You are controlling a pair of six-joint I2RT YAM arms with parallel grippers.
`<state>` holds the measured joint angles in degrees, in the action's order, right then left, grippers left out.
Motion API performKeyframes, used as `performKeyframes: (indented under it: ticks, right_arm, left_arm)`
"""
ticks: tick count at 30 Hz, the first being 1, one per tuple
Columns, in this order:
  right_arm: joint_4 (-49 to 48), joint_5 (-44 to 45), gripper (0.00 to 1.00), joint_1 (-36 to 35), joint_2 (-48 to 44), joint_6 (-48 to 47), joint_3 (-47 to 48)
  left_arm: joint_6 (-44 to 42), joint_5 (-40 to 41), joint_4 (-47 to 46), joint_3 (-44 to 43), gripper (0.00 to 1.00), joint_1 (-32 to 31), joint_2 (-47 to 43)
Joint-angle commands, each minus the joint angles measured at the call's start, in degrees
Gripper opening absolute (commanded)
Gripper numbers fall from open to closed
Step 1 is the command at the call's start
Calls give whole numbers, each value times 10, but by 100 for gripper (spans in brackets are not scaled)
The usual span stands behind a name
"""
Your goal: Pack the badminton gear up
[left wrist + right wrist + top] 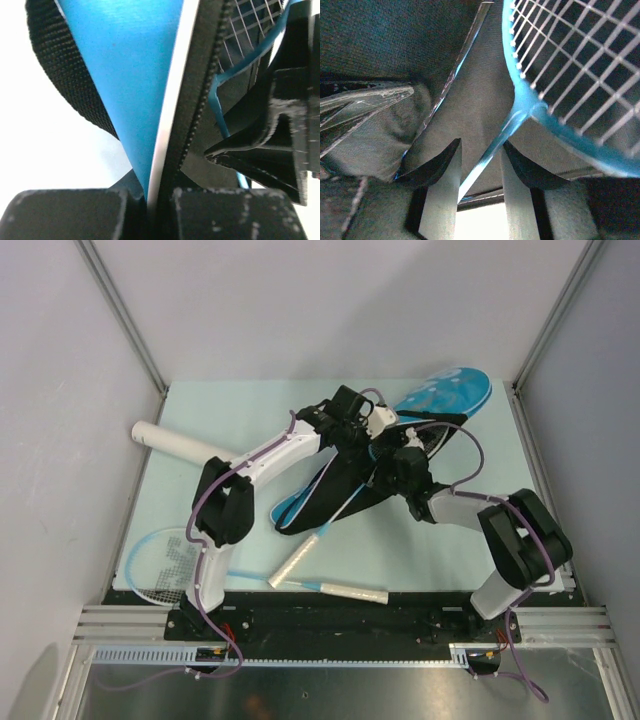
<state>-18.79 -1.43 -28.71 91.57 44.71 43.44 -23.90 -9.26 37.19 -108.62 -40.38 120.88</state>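
Observation:
The long blue racket bag (445,395) lies slanted across the mat, its black opening facing me. My left gripper (352,422) is shut on the bag's zipper edge (172,115), holding it up; blue fabric (130,65) and black strap (65,70) fill that view. My right gripper (402,464) reaches inside the bag and stands open, with one racket's light-blue shaft (492,152) running loose between its fingers (442,170) and the strung head (560,135) just beyond. That racket's white handle (298,562) sticks out of the bag. A second racket (165,565) lies at the front left.
A white cardboard tube (185,443) lies at the left of the mat, behind the left arm. The second racket's handle (350,590) runs along the mat's front edge. Grey walls and metal posts close in the left, right and back sides.

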Motion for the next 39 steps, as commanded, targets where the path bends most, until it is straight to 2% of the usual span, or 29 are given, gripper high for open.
performKeyframes:
  ticks: [1,6,7,10,15,17,22,28,34,39]
  right_arm:
    - [-154,-16,40,-1,38,-5,-3]
    - [-155,-9,11,-3,27,42,-2]
    - [-150,-1,0,-1,17,63,-2]
    - [-119,47,0,10,-3,134,-2]
    - [-53,52,0,52,-12,161,47]
    - [-60,78,0,68,-7,163,49]
    - [-93,69,0,112,9,197,65]
    - [-64,114,0,155,7,232,96]
    - [-74,204,0,156,40,202,114]
    - [-81,224,0,155,64,201,116]
  left_arm:
    - [-32,-47,-29,-18,0,0,-13]
    - [-25,-44,-30,-20,0,0,-12]
    - [-23,-42,-30,-21,0,0,-10]
    - [-24,-45,-29,-19,0,0,-10]
    - [-44,-34,-29,5,0,0,-25]
    - [-52,-31,-30,6,0,0,-30]
    - [-66,-43,-28,13,0,0,-38]
    - [-78,-59,-28,30,0,0,-44]
    - [-79,-83,-27,42,0,1,-59]
    - [-64,-132,-26,42,0,7,-78]
